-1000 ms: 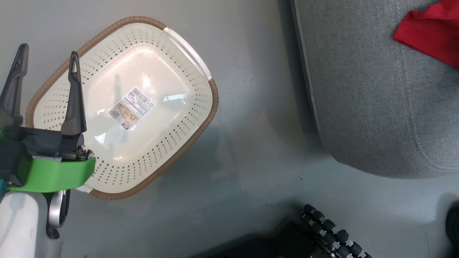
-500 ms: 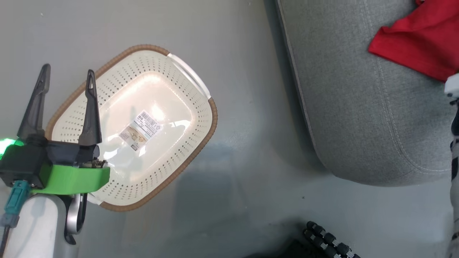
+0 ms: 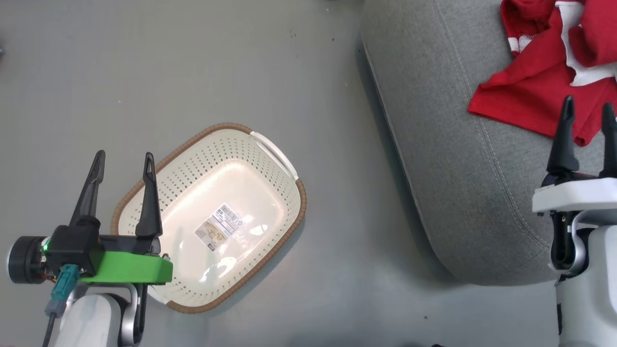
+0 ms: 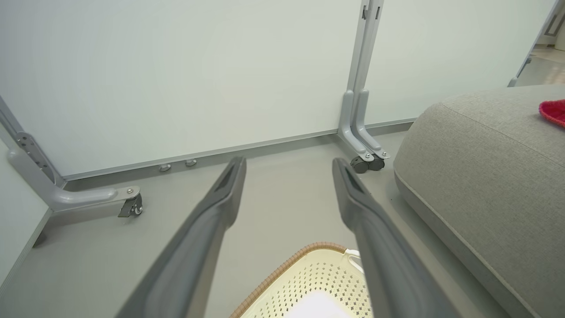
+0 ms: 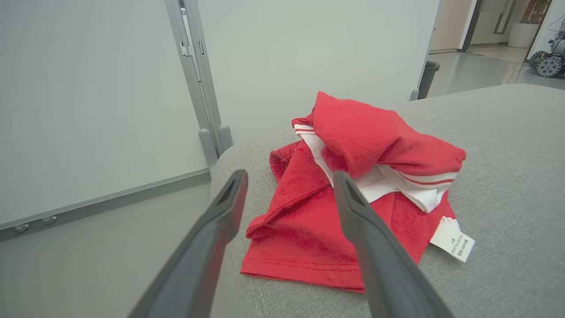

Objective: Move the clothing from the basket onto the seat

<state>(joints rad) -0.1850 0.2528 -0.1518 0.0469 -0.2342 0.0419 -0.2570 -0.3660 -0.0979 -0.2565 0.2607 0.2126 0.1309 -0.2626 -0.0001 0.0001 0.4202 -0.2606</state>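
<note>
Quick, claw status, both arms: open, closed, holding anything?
Left claw: open, holding nothing.
Right claw: open, holding nothing; the clothing lies on the seat.

Clothing [image 3: 525,91]: bright red w/ white trim, crumpled in one heap on seat [image 3: 458,193], approx 2 o'clock in head view. Seat: big grey fabric cushion, seam along rounded edge, 3 o'clock. Basket [image 3: 274,185]: cream, perforated, brown rim, upright on floor at 8 o'clock, apart from seat; label [image 3: 218,227] on its bottom.
</note>
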